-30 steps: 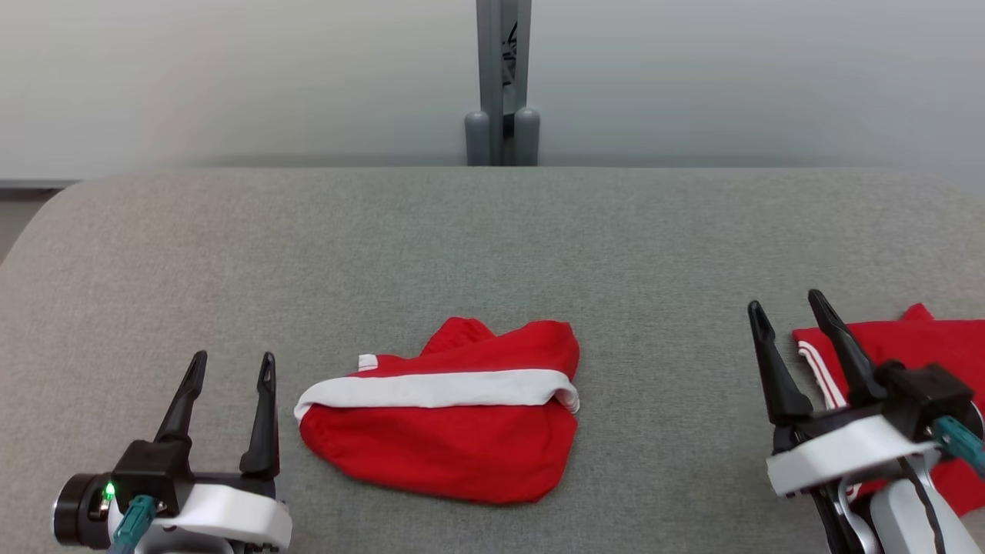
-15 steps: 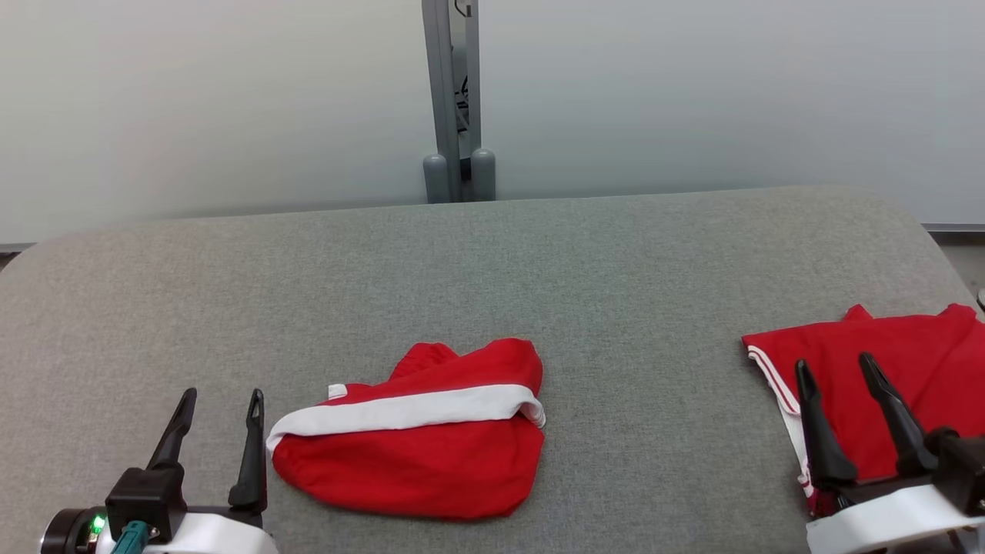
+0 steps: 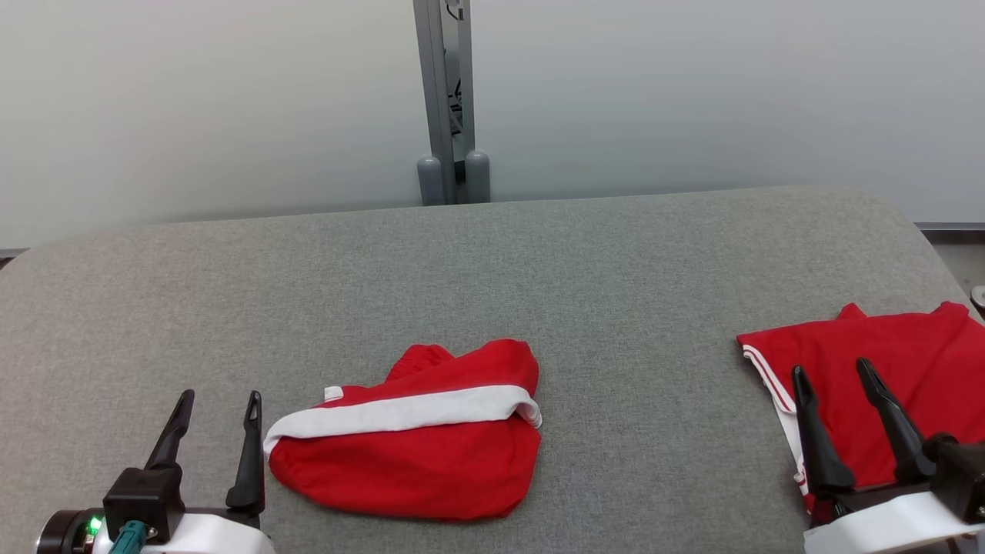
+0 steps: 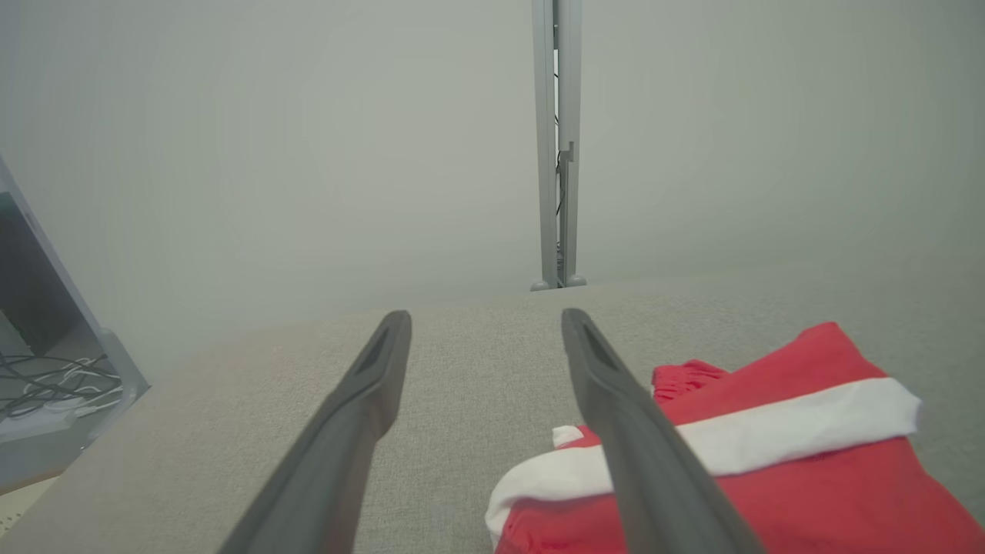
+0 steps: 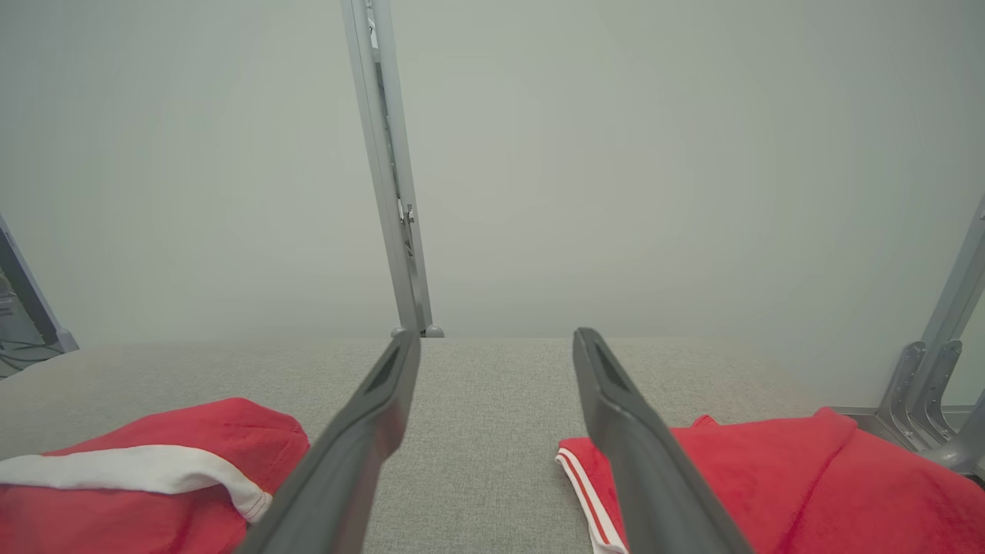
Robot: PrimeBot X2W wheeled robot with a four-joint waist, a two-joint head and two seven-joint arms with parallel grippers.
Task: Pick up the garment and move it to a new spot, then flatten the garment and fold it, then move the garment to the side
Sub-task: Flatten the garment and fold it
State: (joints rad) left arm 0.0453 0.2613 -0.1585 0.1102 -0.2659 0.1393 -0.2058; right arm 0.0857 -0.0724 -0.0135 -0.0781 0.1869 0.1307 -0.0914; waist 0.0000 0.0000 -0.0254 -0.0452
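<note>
**Bunched garment lies just right of the left claw**

The red garment point(image 3: 408, 454) sits crumpled on the grey worktop point(image 3: 539, 261), on the robot's side of the grey post point(image 3: 445, 92) and almost straight out from it. Its white band point(image 3: 400, 412) marks the long axis. It runs crosswise, roughly along the worktop's far edge, with the right end tipped slightly toward the post.

The left claw point(image 3: 219, 398), fingers apart and empty, hangs left of the post's line. The band's left end lies just beside its inner finger, so this arm is clearly nearer. The right claw point(image 3: 829, 369), also spread and empty, hovers far right of the post over a folded red piece point(image 3: 908, 362), well apart from the crumpled one. The crumpled garment looks like the one to pick up.
</note>
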